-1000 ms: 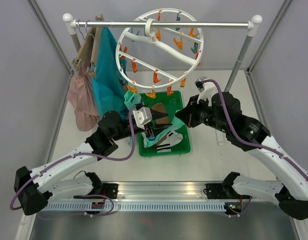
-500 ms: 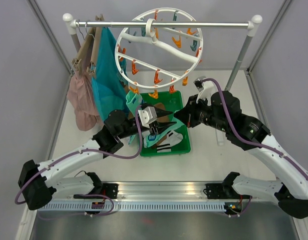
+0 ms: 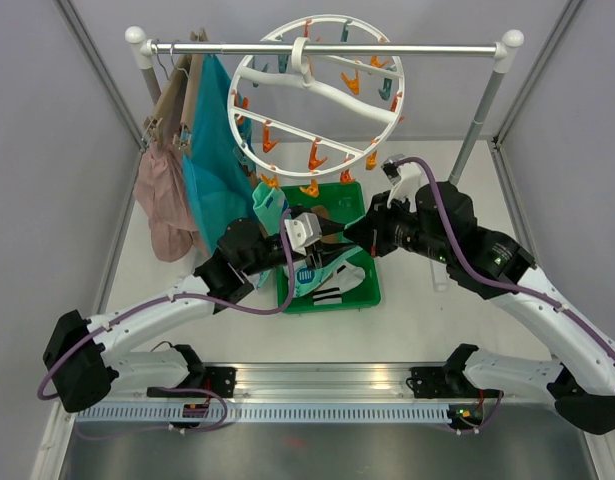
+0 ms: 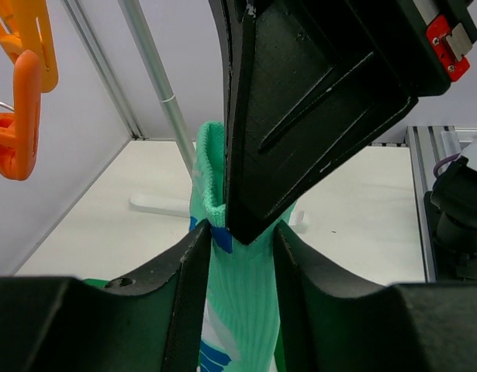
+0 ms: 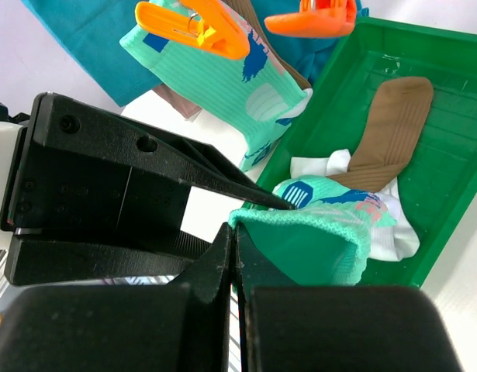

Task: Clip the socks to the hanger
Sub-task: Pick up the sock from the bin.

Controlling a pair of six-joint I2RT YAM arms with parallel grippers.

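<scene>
A mint-teal sock (image 3: pixel 312 275) hangs between my two grippers above the green tray (image 3: pixel 362 290). My left gripper (image 3: pixel 325 233) is closing on it below the cuff; in the left wrist view the sock (image 4: pixel 242 310) fills the narrow gap between its jaws (image 4: pixel 242 248). My right gripper (image 3: pixel 352 236) is shut on the cuff edge (image 5: pixel 316 248), its tips (image 5: pixel 236 240) pressed together. The white ring hanger (image 3: pixel 317 95) hangs on the rail above, with orange and teal pegs. Another mint sock (image 3: pixel 267 200) is clipped to an orange peg (image 5: pixel 195 27). A brown sock (image 5: pixel 393 116) and a white sock (image 5: pixel 323 164) lie in the tray.
A large teal garment (image 3: pixel 212 150) and a pink-beige garment (image 3: pixel 162 200) hang on slim hangers at the rail's left end. The rail's right post (image 3: pixel 477 110) stands behind my right arm. Grey walls close in both sides.
My left gripper has moved right to the mint sock, which the right gripper still pinches by the cuff. The ring hanger has swung slightly.
</scene>
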